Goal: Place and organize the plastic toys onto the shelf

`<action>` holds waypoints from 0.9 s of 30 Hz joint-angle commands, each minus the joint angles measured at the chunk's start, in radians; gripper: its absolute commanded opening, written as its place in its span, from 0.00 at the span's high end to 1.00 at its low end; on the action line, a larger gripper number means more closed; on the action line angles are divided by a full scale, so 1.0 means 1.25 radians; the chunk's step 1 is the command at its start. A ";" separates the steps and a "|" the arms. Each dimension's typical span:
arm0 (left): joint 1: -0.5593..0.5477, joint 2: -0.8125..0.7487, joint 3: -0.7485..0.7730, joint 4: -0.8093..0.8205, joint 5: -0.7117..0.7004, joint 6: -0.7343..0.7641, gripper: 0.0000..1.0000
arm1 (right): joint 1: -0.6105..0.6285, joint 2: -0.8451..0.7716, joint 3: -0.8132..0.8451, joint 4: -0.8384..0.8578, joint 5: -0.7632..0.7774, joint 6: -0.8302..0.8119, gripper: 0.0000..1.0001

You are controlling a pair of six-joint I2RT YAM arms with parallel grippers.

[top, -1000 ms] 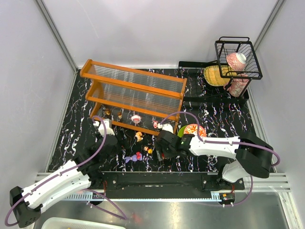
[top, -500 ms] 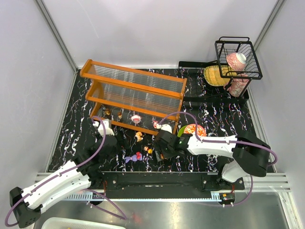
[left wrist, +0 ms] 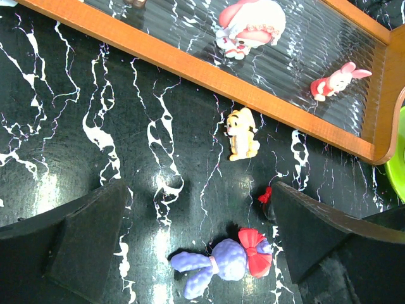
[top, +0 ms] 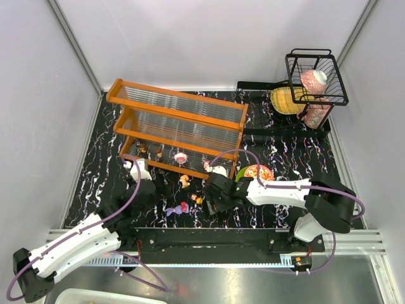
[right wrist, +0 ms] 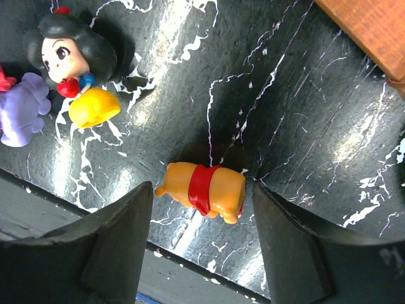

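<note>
Some toys point(left wrist: 250, 25) were on the shelf point(left wrist: 190, 63), but four lay on the table point(left wrist: 63, 126); my right fingers point(right wrist: 120, 247) were spread around the bear point(right wrist: 202, 189), my left fingers point(left wrist: 76, 234) spread and holding nothing.

loose toys point(left wrist: 243, 142) lie just before the shelf point(left wrist: 190, 66).

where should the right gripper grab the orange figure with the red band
Across its red-banded middle, coming straight down: the orange figure lies flat, and the right gripper hangs open with a finger on each side of it.
</note>
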 commanded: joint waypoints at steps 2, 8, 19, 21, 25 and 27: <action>-0.004 -0.006 -0.001 0.017 -0.014 -0.008 0.01 | -0.004 0.008 0.030 -0.004 -0.013 -0.017 0.32; -0.004 -0.008 -0.002 0.018 -0.014 -0.010 0.01 | -0.002 0.008 0.026 -0.005 -0.008 -0.015 0.38; -0.004 -0.019 0.008 0.019 -0.012 0.008 0.01 | -0.004 -0.005 0.021 0.010 -0.019 -0.017 0.54; -0.005 -0.028 0.014 0.022 -0.015 0.018 0.01 | -0.004 -0.022 0.019 0.021 -0.020 -0.015 0.55; -0.005 -0.071 0.025 0.049 -0.005 0.086 0.01 | -0.006 -0.069 0.011 0.052 -0.035 -0.008 0.56; -0.005 -0.099 0.025 0.077 0.006 0.118 0.01 | -0.015 -0.100 0.006 0.078 -0.063 0.003 0.56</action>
